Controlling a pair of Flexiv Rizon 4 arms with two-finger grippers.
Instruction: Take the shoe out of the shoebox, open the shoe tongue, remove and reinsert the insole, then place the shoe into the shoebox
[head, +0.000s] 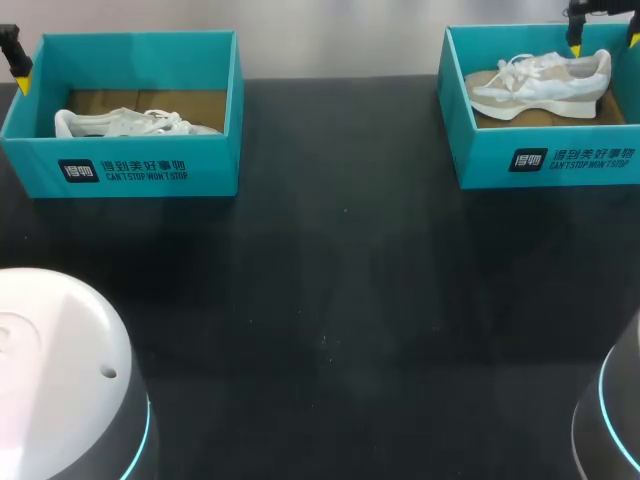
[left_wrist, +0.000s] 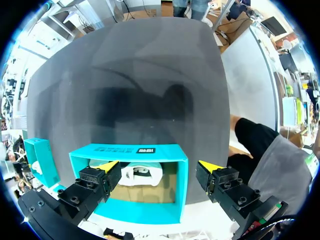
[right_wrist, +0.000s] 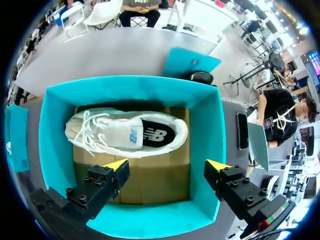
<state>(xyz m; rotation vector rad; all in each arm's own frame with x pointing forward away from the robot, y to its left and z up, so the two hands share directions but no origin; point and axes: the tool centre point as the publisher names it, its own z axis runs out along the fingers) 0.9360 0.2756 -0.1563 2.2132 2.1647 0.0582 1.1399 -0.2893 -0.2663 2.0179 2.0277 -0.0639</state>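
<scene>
- right gripper (right_wrist: 166, 165) hangs wide and empty over the right shoebox (right_wrist: 52, 135), likely lined up to lift the white sneaker (right_wrist: 125, 134) lying inside
- left gripper (left_wrist: 159, 166) equally wide, empty, above the left shoebox (left_wrist: 115, 150); second sneaker (left_wrist: 142, 172) inside

The left shoebox (head: 130, 170) and the right shoebox (head: 560, 158) are each carrying a dark square logo and two lines of dark print on the front wall. The dark insole (right_wrist: 160, 135) of the shoe (right_wrist: 90, 132) is showing a white letter logo, the tongue (right_wrist: 127, 136) a small blue one
</scene>
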